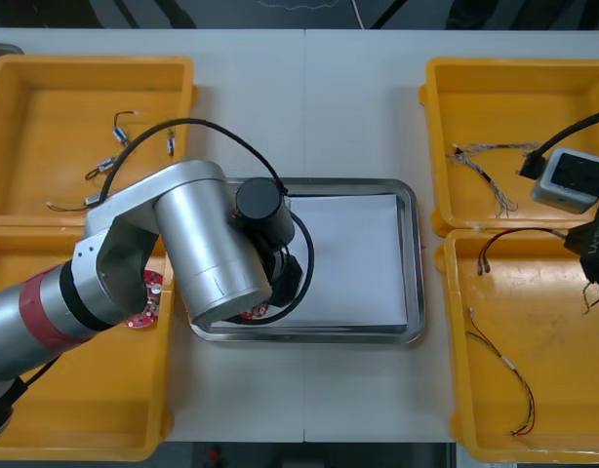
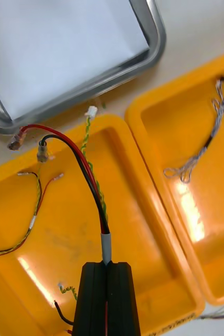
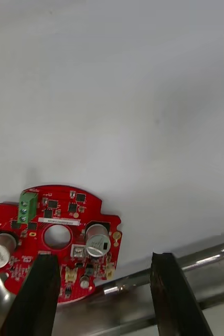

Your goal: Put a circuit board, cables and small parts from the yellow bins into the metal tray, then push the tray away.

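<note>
Currently, the left tool [image 3: 104, 260] is positioned over the 7 o'clock corner of the metal tray [image 1: 414, 263], which sits at the centre of the desk [image 1: 309, 107]. Its fingers stand apart and grip nothing. A round red circuit board [image 3: 59, 215] lies flat on the tray's white inside at that corner, with its edge at the tray rim. One finger [image 3: 41, 294] overlaps the edge of the board; the other stands clear of it, over the rim.

The right tool [image 2: 106, 268] is at 3 o'clock from the tray, above the near-right yellow bin [image 1: 553, 322]. Its fingers are closed on a red and black cable [image 2: 85, 163], clamped at a pale sleeve. The cable runs from the tool toward 9 o'clock, with its free ends nearest the tray.

A thin red and yellow cable [image 1: 504, 370] lies in the same bin. A twisted blue and white cable [image 1: 480, 166] lies in the far-right yellow bin [image 1: 431, 97]. At 9 o'clock from the tray, a second circuit board [image 1: 143, 302] lies in the near-left yellow bin [image 1: 46, 409], partly hidden by the left arm. Small metal parts [image 1: 119, 146] lie in the far-left yellow bin [image 1: 46, 127].
</note>
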{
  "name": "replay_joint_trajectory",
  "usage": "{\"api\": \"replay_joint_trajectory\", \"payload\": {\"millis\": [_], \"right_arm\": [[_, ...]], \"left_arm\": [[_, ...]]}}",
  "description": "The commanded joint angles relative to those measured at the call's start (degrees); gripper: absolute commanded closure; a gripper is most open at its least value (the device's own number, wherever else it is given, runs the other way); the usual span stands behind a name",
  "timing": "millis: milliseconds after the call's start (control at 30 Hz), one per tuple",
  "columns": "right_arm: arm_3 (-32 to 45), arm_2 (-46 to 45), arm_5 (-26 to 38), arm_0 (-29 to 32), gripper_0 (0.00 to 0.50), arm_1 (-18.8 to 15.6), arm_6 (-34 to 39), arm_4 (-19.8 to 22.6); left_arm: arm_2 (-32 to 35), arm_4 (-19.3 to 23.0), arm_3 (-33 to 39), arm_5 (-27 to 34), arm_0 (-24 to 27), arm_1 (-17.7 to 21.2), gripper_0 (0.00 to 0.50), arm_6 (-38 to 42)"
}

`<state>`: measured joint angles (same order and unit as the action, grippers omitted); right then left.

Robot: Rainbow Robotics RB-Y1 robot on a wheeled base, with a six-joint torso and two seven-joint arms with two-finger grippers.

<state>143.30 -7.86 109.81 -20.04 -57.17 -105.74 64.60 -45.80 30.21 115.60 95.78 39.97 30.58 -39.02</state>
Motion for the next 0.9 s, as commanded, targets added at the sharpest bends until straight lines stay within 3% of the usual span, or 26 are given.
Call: {"api": "replay_joint_trajectory", "payload": {"millis": [33,300,533,733,900], "right_arm": [[1.3,8.6,0.2,-8.5,0.500,-0.7,-0.5,0.3],[-1.1,19.8,0.2,-17.1,0.500,5.9,0.0,-3.6],[-6.8,31.0,0.2,-23.8,0.500,13.6,-0.1,-10.5],[-11.3,38.4,-1.5,-26.3,0.500,18.3,-0.3,-16.3],[-15.2,44.2,-6.0,-27.1,0.500,20.0,-0.1,-20.1]], "left_arm": [[6.8,4.2,4.9,5.8,4.4,0.0,0.000,1.8],[17.5,12.4,6.2,13.7,7.5,4.3,0.000,-3.6],[25.4,18.7,3.4,14.2,7.6,11.8,0.000,-10.4],[29.2,20.9,-3.2,14.2,7.6,16.4,0.000,-18.4],[31.9,20.9,-9.3,13.5,7.7,17.4,0.000,-26.3]]}}
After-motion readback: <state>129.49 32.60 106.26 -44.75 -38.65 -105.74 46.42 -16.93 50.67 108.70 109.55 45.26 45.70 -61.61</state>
